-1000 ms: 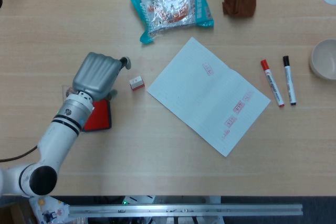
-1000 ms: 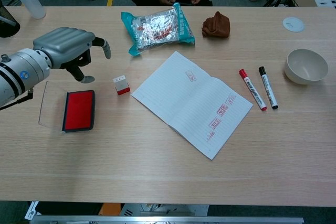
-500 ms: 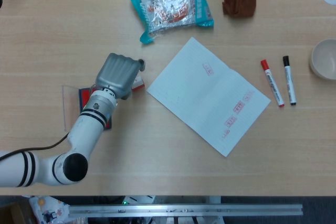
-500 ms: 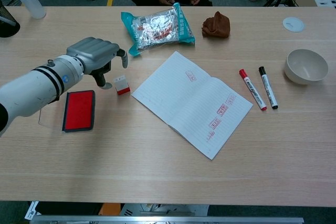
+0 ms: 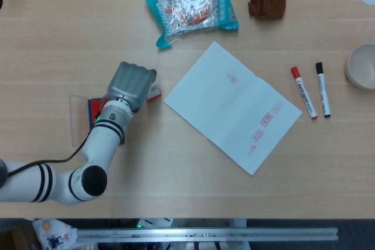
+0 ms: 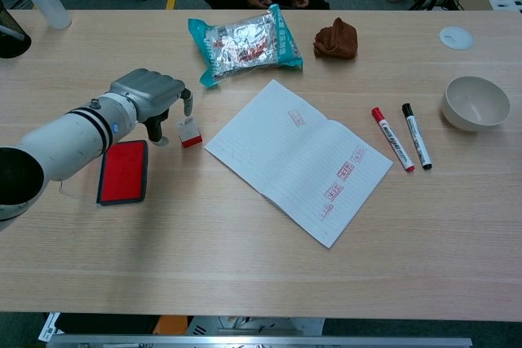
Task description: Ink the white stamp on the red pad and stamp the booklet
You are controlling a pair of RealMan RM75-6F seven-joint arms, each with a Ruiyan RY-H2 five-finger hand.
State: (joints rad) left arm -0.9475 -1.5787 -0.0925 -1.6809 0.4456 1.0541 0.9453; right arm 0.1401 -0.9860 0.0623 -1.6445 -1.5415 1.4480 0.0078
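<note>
Left hand (image 6: 151,94) arched over the white stamp (image 6: 188,132), fingers apart, grasping nothing; red ink pad (image 6: 123,171) beside it; open booklet (image 6: 298,157) nearby.

The pale wooden table (image 6: 245,266) shows fine grain with a matt, smooth finish. The grey left hand (image 6: 151,91) looks like moulded plastic with a dull sheen, on a glossy white arm (image 6: 69,132). The open white paper booklet (image 6: 298,156) is matt and lined. The teal-edged snack packet (image 6: 245,42) has crinkled, shiny foil. The brown cloth (image 6: 336,40) looks soft and rumpled. The white bowl (image 6: 473,103) appears smooth and glazed. The red ink pad (image 6: 122,170) looks flat and matt.
</note>
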